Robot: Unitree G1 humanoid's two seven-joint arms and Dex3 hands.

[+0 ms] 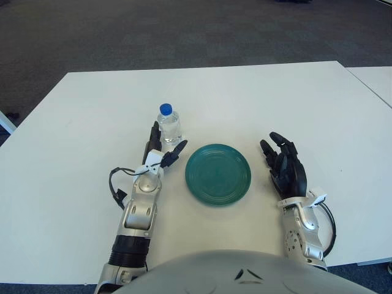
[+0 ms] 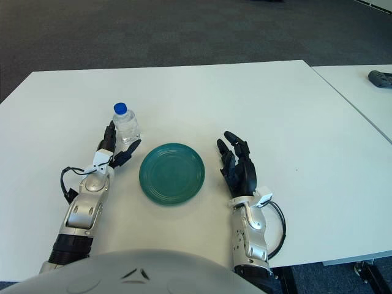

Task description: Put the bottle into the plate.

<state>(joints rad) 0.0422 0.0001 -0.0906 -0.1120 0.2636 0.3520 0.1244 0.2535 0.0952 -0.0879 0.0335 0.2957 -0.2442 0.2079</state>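
Observation:
A small clear bottle with a blue cap stands upright on the white table, left of and a little beyond the green plate. My left hand is just in front of the bottle with its fingers spread on either side of the bottle's base, not closed on it. The plate is empty. My right hand shows to the right of the plate, fingers spread and holding nothing.
The white table extends well beyond the objects. A second table's edge is at the right, with a dark object on it. Dark carpet lies beyond the far edge.

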